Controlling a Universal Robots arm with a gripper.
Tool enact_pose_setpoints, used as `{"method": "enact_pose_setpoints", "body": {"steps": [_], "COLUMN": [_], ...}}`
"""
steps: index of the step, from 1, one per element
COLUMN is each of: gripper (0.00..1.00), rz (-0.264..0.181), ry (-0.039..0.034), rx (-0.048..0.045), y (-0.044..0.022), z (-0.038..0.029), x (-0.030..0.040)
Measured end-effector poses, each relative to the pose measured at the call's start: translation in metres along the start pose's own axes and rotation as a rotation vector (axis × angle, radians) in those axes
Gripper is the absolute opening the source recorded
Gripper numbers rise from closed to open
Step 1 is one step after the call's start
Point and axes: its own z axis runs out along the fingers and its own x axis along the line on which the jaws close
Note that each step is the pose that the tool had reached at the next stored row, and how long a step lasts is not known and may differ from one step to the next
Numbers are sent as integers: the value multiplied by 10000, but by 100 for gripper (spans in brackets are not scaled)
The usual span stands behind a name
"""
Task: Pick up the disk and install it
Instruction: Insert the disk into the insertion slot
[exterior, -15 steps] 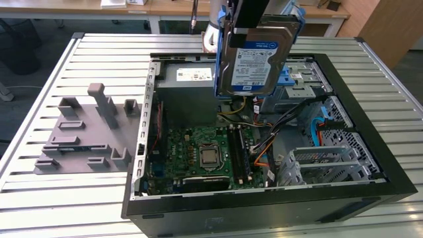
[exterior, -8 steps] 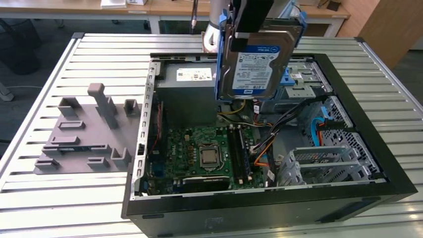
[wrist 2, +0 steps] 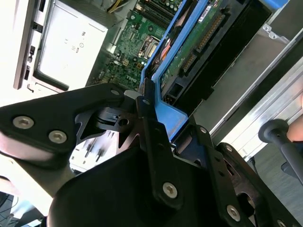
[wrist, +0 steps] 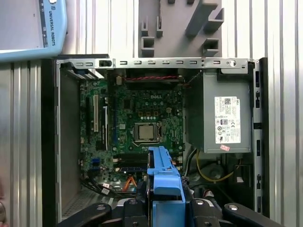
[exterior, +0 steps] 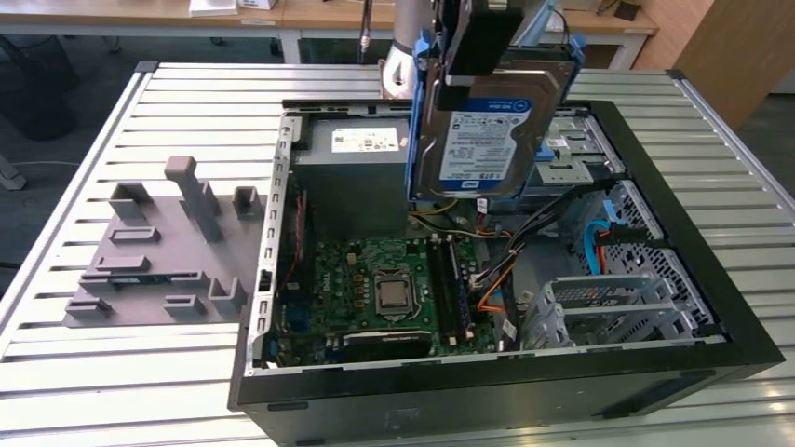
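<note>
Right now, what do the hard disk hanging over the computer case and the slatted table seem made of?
Flat silver hard disk with blue side rails: bare metal casing, dull sheen; rails probably moulded plastic, evenly coloured. Grey slatted table: likely aluminium, brushed-looking, soft reflections.

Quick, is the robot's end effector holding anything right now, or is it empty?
End effector: closed, holding the disk by its blue side rails, label upside down, above the open computer case.
</note>
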Motion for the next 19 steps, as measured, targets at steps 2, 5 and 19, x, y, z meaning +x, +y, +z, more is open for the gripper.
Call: {"method": "enact_pose_setpoints", "body": {"steps": [2,5,19], "gripper": [36,36,36], "rz": [0,1,0], "ry": [1,1,2], "rx": [0,0,0], "y": [-2,-3,-5], "z": [1,1,0], "x": [31,48,132]}}
